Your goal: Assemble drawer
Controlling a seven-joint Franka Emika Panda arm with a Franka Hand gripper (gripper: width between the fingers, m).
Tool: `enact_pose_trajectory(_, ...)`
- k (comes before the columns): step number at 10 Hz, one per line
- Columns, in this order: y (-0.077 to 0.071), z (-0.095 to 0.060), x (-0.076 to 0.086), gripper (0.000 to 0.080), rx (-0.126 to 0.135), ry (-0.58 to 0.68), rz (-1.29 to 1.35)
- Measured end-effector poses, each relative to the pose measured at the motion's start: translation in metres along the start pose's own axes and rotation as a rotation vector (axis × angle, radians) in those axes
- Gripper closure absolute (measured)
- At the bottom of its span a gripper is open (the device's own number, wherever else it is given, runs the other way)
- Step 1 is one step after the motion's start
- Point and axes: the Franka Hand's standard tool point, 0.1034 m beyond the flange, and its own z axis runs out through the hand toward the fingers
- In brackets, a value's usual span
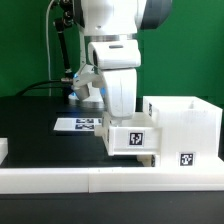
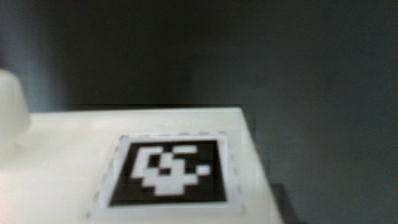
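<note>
My gripper point(image 1: 121, 120) reaches straight down onto a small white tray point(image 1: 131, 139) with a square tag on its front. The tray hangs a little above the table, its right end against the open left side of the tall white box point(image 1: 186, 122), which has its own tag low on the front. The fingertips are hidden behind the tray's wall, and the grip looks shut on the tray. The wrist view shows only the tray's white face point(image 2: 71, 140) and its tag point(image 2: 173, 172) very close and blurred, with no fingers clearly visible.
The long low white rail point(image 1: 100, 180) runs along the front of the black table. The marker board point(image 1: 78, 125) lies flat behind the tray, at the exterior view's left. Another white part point(image 1: 3, 150) shows at the left edge. Cables hang behind the arm.
</note>
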Motion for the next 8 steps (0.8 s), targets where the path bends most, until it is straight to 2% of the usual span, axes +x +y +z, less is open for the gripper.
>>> enact_pose_trajectory(8,0.002,0.002,0.015,0.0758,-0.004,0.006,-0.009)
